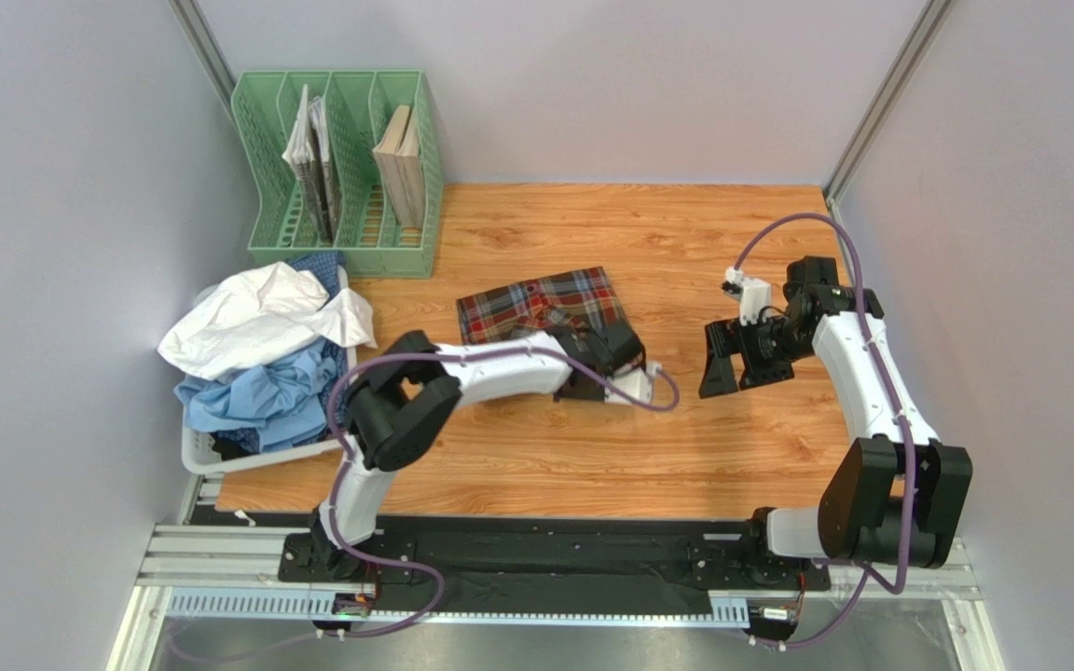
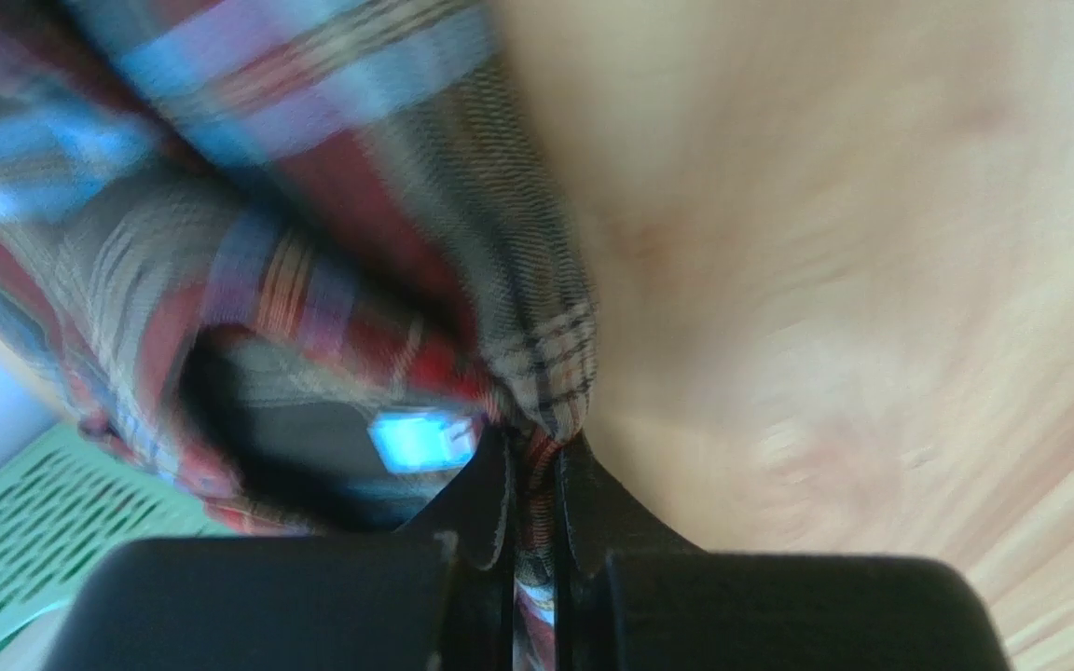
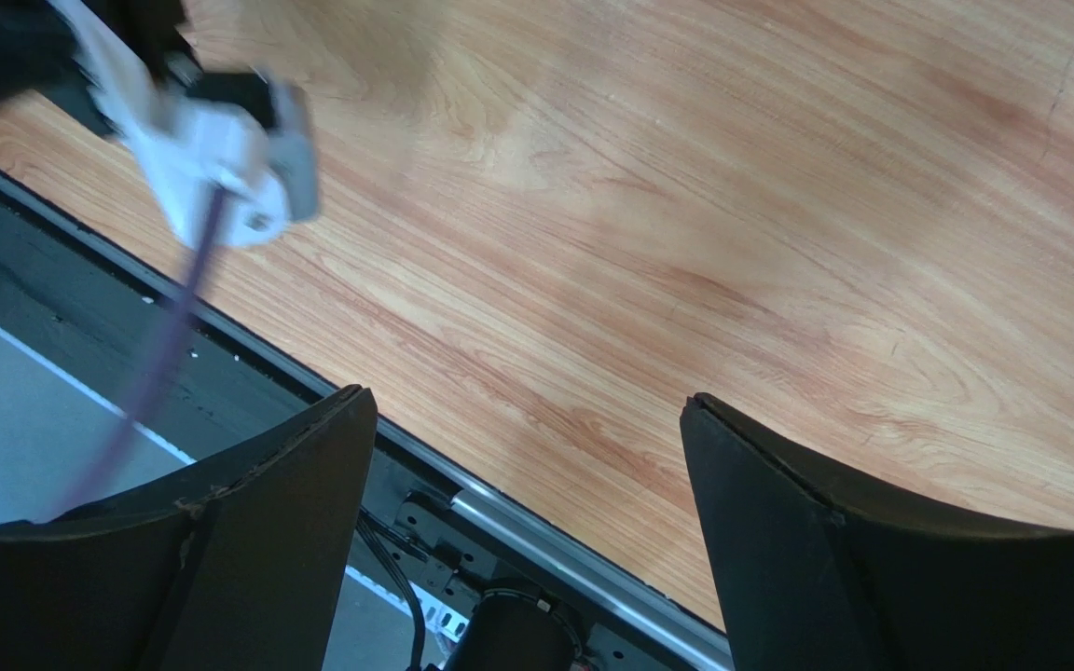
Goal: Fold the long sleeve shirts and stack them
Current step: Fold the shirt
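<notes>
One thin pinch of cloth is all the left jaws grip on the plaid shirt [image 1: 543, 301] lying in the middle of the desk [image 1: 725, 252], while the right jaws hang wide and empty nearby, so a one-sided pull may slip the cloth free or drag the fold askew.

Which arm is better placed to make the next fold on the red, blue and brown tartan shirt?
Left, probably. The left gripper is shut on cloth of the red, blue and brown tartan shirt; the right gripper hangs open over the wooden table, apart from it.
</notes>
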Robot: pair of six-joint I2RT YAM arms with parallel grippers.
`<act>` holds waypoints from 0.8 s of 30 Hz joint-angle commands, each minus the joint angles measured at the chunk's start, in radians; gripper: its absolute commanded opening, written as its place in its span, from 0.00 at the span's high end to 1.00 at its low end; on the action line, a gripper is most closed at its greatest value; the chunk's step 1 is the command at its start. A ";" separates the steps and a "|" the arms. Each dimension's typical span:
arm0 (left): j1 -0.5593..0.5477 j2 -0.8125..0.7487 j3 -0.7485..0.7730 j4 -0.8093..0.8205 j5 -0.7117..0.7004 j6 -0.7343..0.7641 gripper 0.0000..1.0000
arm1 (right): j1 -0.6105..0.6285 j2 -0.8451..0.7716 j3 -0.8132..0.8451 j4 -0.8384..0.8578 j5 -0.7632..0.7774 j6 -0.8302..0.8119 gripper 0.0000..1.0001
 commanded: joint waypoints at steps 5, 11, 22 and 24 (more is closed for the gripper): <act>-0.192 -0.019 0.062 -0.108 0.172 -0.276 0.64 | -0.018 0.004 0.042 -0.056 -0.083 -0.002 0.14; -0.189 -0.207 0.199 -0.322 0.475 -0.301 0.45 | -0.019 0.010 0.047 -0.053 -0.135 0.064 0.16; 0.124 -0.280 0.081 -0.325 0.486 0.100 0.51 | -0.019 0.102 0.036 0.024 -0.151 0.287 0.40; 0.149 -0.255 0.060 -0.278 0.466 0.110 0.52 | -0.019 0.160 0.027 0.037 -0.166 0.316 0.47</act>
